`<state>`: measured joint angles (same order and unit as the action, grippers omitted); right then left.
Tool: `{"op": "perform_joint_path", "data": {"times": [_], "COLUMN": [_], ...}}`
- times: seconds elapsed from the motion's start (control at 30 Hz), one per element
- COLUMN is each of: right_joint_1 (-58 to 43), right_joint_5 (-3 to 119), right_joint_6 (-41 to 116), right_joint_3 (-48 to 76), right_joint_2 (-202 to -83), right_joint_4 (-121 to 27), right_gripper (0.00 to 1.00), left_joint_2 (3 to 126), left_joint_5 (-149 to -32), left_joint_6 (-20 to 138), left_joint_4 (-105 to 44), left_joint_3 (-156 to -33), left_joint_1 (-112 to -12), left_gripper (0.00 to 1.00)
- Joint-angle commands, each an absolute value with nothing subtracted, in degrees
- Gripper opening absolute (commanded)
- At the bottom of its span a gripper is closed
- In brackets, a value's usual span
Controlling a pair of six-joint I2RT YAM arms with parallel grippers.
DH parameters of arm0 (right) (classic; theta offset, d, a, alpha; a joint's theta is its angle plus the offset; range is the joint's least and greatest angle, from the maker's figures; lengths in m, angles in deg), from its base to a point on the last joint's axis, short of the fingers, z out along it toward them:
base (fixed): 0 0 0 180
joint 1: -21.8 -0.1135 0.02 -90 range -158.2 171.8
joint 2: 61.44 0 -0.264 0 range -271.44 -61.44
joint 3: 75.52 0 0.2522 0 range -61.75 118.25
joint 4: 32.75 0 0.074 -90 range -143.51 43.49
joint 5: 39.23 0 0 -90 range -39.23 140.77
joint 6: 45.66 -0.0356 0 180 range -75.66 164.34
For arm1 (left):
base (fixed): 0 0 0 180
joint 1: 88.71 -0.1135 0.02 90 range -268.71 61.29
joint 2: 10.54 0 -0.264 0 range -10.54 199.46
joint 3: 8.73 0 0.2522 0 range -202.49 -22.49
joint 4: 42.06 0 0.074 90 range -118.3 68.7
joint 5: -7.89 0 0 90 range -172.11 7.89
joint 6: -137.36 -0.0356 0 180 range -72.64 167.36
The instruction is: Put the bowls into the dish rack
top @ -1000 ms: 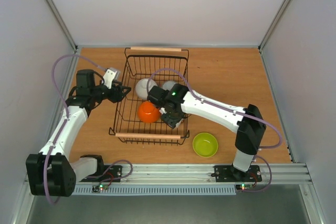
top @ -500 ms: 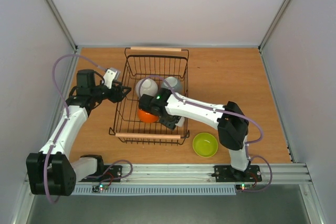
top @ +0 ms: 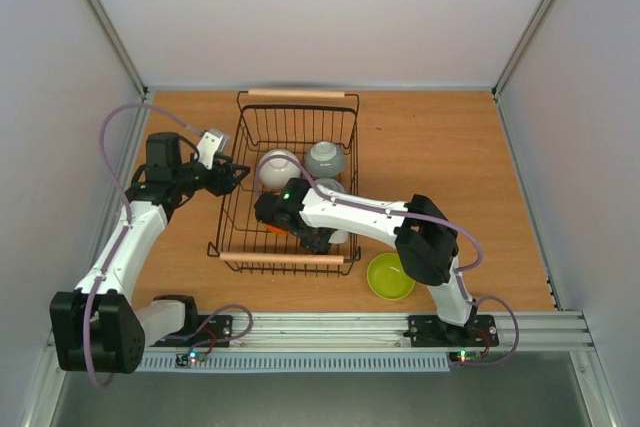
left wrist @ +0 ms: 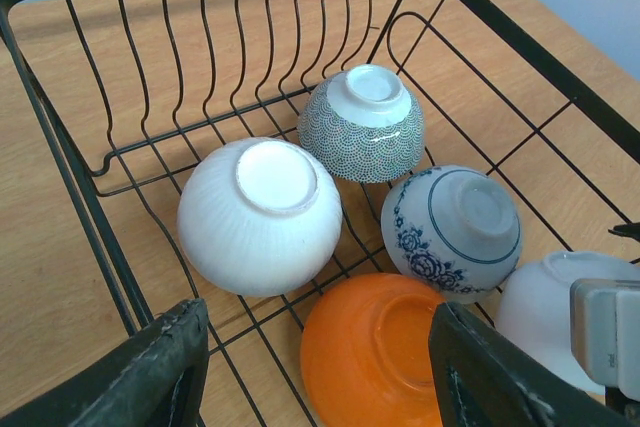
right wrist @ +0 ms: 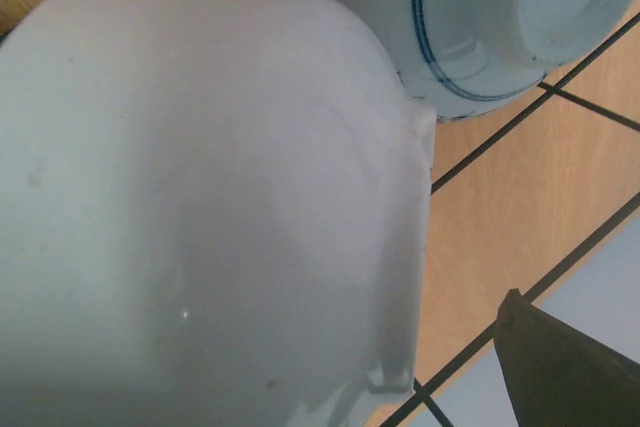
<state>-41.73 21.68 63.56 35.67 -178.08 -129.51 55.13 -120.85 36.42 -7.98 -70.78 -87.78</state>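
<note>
Right arm (top: 370, 215) reaches farther left across the dish rack (top: 285, 261), right gripper (top: 319, 239) low beside a white bowl (right wrist: 200, 207), claw width unclear, left gripper (top: 240, 173) wide, empty, at the rack's left side, orange bowl (left wrist: 375, 352) inside, lime green bowl (top: 391, 276) outside, near right.

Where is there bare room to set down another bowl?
Free: the dish rack's far strip, between its far handle and the white bowl and grey bowl; the table right of the rack, beyond the green bowl. Crowded: the rack's near half.
</note>
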Motion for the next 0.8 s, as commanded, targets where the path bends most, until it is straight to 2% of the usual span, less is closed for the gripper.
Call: {"op": "perform_joint_path", "data": {"times": [0.0,0.77], "right_joint_1": [-42.59,-44.30], "right_joint_5": [21.55,37.71], "right_joint_6": [64.06,69.76], "right_joint_3": [37.27,38.34], "right_joint_2": [-176.66,-171.88], "right_joint_4": [-129.29,-122.96], "right_gripper": [0.99,0.99], "left_joint_2": [55.38,55.73], "left_joint_5": [-120.96,-120.96], "left_joint_6": [36.41,36.38], "left_joint_4": [-10.09,-10.28], "left_joint_3": [-71.53,-71.44], "left_joint_1": [-88.00,-88.00], "left_gripper": [0.61,0.61]}}
